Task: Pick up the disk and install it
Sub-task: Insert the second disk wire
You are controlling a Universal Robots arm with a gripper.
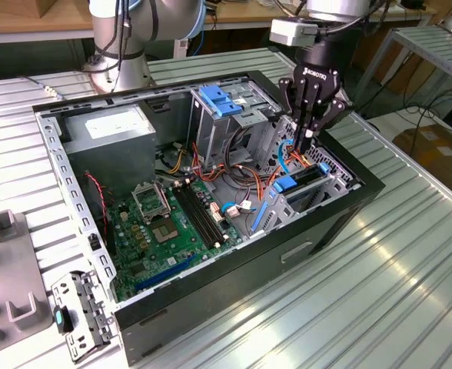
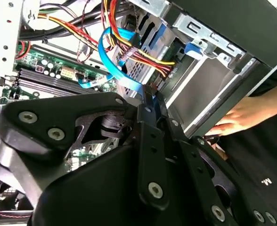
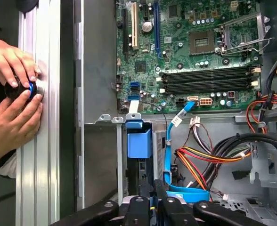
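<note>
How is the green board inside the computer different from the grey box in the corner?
The green board lies flat on the bottom, while the grey box stands up taller in the corner. The green board is covered in chips, slots and little parts; the grey box is plain metal with a white sticker on top. Both sit inside the open computer case, with coloured wires nearby.

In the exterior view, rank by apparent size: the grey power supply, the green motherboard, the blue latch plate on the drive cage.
1. Green motherboard
2. Grey power supply, a close second, partly foreshortened
3. Blue latch plate, clearly smallest
</note>
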